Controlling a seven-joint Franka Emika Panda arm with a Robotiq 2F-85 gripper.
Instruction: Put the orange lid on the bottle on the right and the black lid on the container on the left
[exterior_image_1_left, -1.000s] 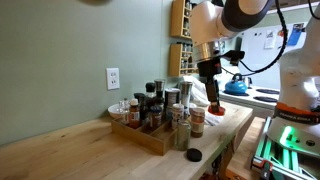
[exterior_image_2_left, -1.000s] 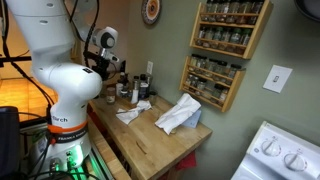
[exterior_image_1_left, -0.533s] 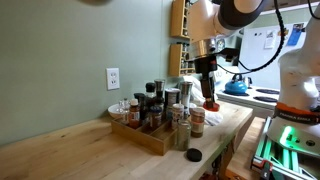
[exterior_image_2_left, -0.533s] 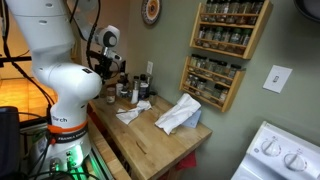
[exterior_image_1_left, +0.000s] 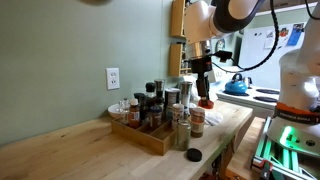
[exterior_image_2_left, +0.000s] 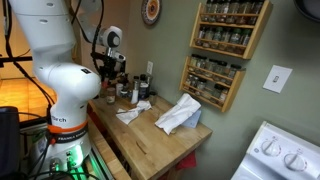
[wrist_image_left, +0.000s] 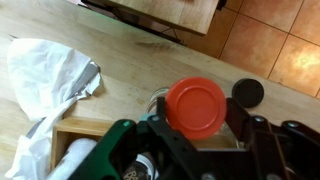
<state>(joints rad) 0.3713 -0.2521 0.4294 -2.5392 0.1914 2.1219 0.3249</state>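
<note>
The orange lid (wrist_image_left: 196, 106) looks smooth plastic, the black lid (wrist_image_left: 247, 93) matt, the counter (wrist_image_left: 130, 55) grained wood, the rag (wrist_image_left: 45, 75) white cloth.

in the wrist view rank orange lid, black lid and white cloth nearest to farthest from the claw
1. orange lid: gripped in the claw, between its fingers.
2. black lid: lying on the counter just beside the orange lid, toward the picture's right.
3. white cloth: crumpled on the counter at the picture's far left.
</note>
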